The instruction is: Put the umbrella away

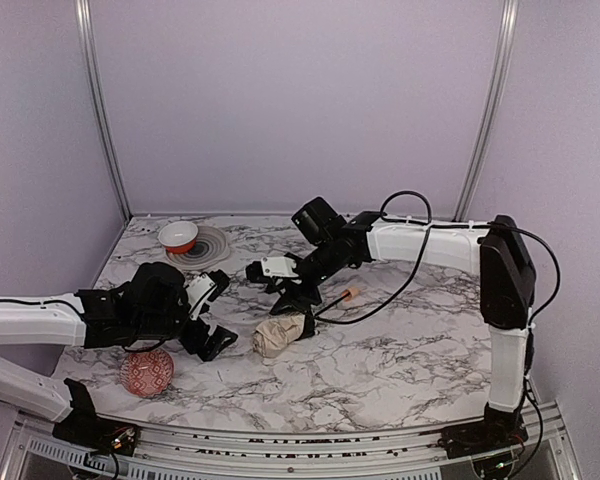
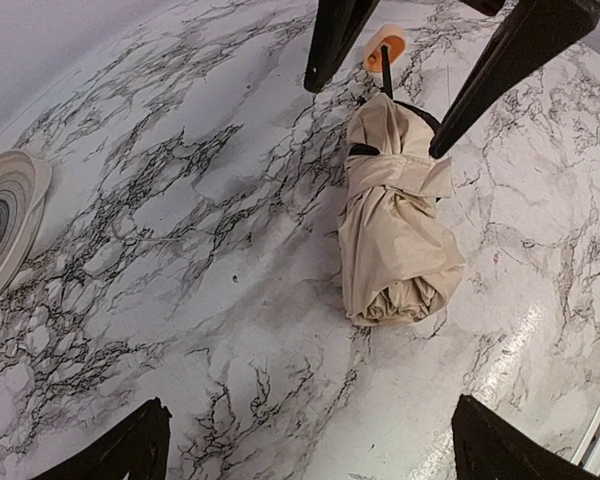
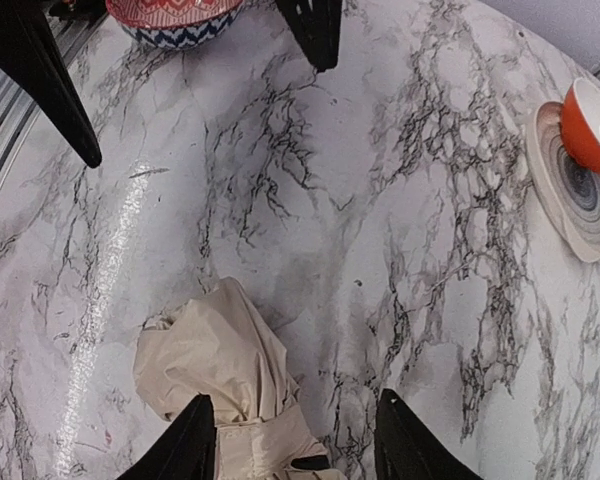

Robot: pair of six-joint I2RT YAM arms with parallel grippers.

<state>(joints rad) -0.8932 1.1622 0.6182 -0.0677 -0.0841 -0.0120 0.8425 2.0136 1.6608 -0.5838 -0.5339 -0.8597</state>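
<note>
The umbrella (image 1: 283,333) lies folded on the marble table, a cream-beige bundle (image 2: 395,230) with a strap round it. Its black shaft and pale tan handle (image 2: 385,48) point away from the left arm. My right gripper (image 1: 298,308) hangs over the strapped handle end, jaws apart on either side of the fabric (image 3: 215,370). One finger (image 3: 180,440) is at the cloth and bare table shows beside the other (image 3: 410,440). My left gripper (image 1: 218,315) stands wide open just short of the bundle's other end, with only table between its fingertips (image 2: 315,450).
A red patterned bowl (image 1: 146,372) rests near the left arm at the front left. At the back left an orange bowl (image 1: 178,236) sits on a ringed grey plate (image 1: 210,250). The right arm's black cable trails across the table behind the umbrella.
</note>
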